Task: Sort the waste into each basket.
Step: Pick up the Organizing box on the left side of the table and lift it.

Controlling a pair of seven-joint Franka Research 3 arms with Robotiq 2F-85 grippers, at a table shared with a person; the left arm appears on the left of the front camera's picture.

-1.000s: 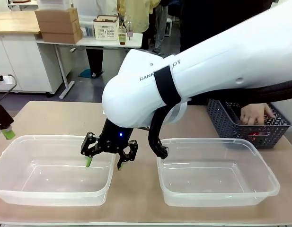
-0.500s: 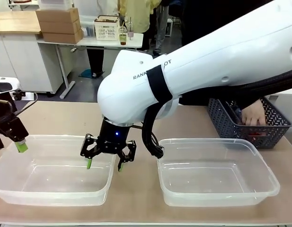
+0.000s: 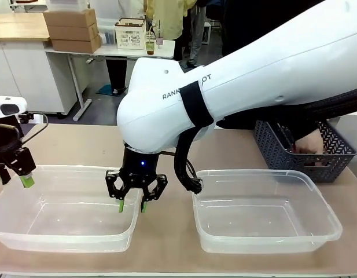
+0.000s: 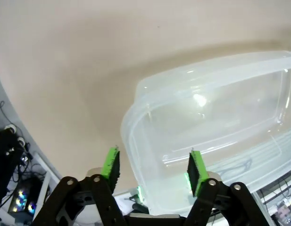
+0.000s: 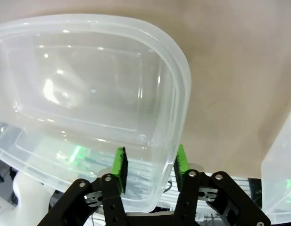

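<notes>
1. Left tub (image 3: 62,237) and right tub (image 3: 265,240), both clear, sit side by side on the worktop (image 3: 166,246) in the front view, with a bare strip between them. The right jaws, reaching across the middle, hang over the left tub's right wall, one pad inside and one outside. The left jaws are at that tub's far-left corner, with one green pad (image 3: 26,180) inside the rim. At the far right, a person's hand (image 3: 308,142) rests in a dark grey lattice basket (image 3: 276,153).
2. In the left wrist view, the left jaws are released and spread wide, straddling a rounded corner of the left tub (image 4: 150,94). One pad (image 4: 112,165) is outside the wall and the other is over the inside.
3. In the right wrist view, the right jaws are drawn in around the rim of the left tub (image 5: 178,84). One pad (image 5: 120,165) shows through the clear wall and the other sits just outside. I cannot tell whether they clamp it. A corner of the right tub (image 5: 282,188) shows nearby.
</notes>
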